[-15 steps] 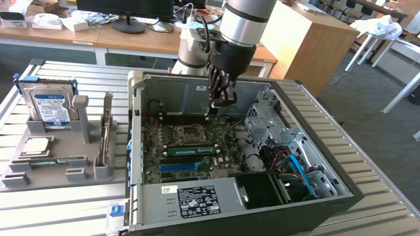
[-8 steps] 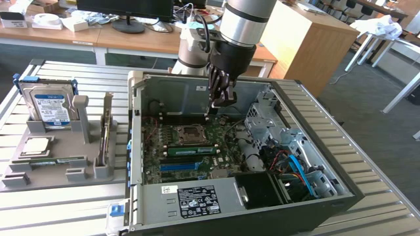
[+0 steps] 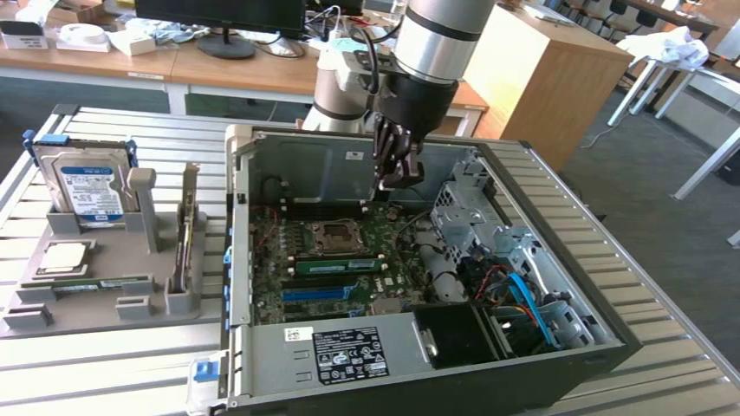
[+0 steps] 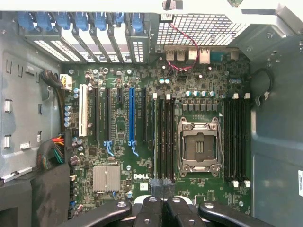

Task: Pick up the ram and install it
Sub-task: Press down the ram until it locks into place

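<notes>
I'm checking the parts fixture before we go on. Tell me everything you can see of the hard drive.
The hard drive is a silver metal box with a white and blue label facing the camera. Blue plastic rails clip along its sides. It stands upright, its lower end seated in a slot of the grey fixture on the exterior view's left, behind the square silver processor. Nothing but the fixture and rails touches it.
</notes>
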Robot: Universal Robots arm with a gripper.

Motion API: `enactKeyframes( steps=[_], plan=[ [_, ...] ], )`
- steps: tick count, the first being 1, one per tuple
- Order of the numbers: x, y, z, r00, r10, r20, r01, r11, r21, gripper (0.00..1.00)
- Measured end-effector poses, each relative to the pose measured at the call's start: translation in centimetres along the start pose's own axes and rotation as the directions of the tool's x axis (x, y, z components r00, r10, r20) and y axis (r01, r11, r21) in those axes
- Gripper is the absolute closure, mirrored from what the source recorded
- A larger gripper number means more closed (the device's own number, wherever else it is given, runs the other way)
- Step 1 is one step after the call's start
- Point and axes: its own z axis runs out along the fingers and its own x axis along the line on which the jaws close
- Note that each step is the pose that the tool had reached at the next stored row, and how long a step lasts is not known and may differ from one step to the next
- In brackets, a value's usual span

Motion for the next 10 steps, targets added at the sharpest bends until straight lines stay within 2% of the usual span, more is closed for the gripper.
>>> enactKeyframes(
  steps=[10],
  plan=[
    [-0.01,-0.89,-0.01,1.0,0.0,0.0001,0.0,1.0,0.0,0.9]
  ],
)
